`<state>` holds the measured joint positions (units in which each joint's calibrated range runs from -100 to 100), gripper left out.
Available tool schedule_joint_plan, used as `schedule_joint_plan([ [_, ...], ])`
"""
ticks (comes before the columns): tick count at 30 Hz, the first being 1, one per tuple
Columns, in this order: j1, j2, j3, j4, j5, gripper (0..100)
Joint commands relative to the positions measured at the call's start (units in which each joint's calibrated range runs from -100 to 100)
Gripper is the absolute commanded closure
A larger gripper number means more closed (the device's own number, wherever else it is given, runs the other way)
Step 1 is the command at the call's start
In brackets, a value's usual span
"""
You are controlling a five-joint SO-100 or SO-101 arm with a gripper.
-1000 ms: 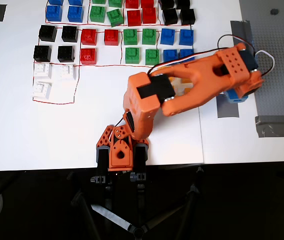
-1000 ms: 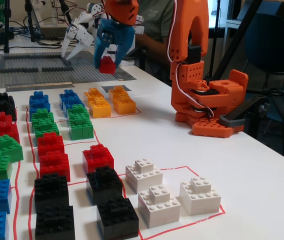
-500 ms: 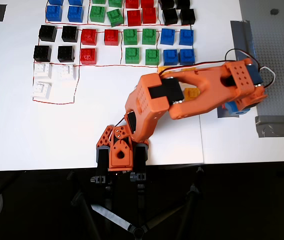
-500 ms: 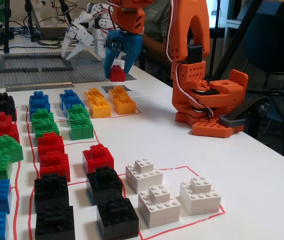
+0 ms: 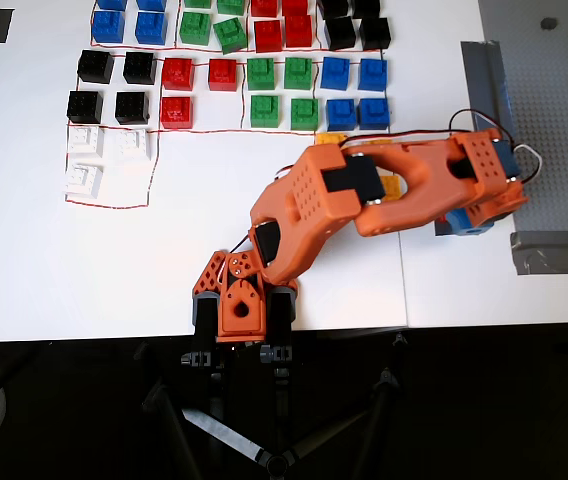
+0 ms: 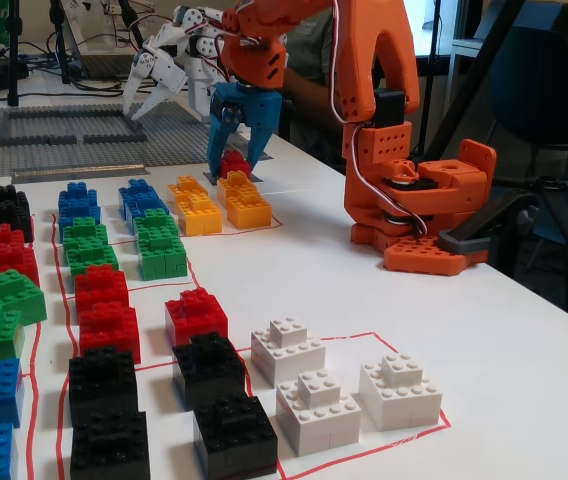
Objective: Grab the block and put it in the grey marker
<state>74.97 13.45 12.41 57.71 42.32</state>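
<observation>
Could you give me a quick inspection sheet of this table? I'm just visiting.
Surface: white table with red drawn outlines.
Job's things: red block low between the blue fingers, behind the orange bricks; grey patch hidden.
Clutter: rows of black, red, green, blue and white bricks.
Grippers: gripper around the block; grip unclear.
Cables: wires along the arm.
Surroundings: grey studded plate, second white arm behind.

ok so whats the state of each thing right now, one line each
gripper: lowered to the table, blue fingers either side of the block; grip unclear
block: upright, down low behind the orange bricks
grey marker: mostly hidden under the gripper
orange bricks: resting inside their red outline
white bricks: resting, untouched
</observation>
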Motion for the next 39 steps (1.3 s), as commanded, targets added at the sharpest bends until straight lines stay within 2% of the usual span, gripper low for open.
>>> schedule_joint_plan([
  [1,1.5,-2.7,-4.4,-1.2,0.2,100],
  [5,2.2,-1.9,-5.3,-2.2,0.1,97],
  [7,2.7,-1.6,-5.4,-2.5,0.4,80],
  [13,3.8,-2.3,-5.4,-2.5,1.6,66],
  [20,4.4,-4.8,-5.6,-0.6,2.9,62],
  [24,5.2,-7.4,-9.0,4.3,3.9,63],
  [29,4.4,-12.3,-14.2,14.4,4.7,74],
  [34,-4.0,-18.5,-12.4,19.9,-0.6,86],
  [36,-9.0,-21.7,-10.4,20.6,-4.4,91],
  [39,-16.9,-25.7,-8.2,23.0,-8.8,94],
])
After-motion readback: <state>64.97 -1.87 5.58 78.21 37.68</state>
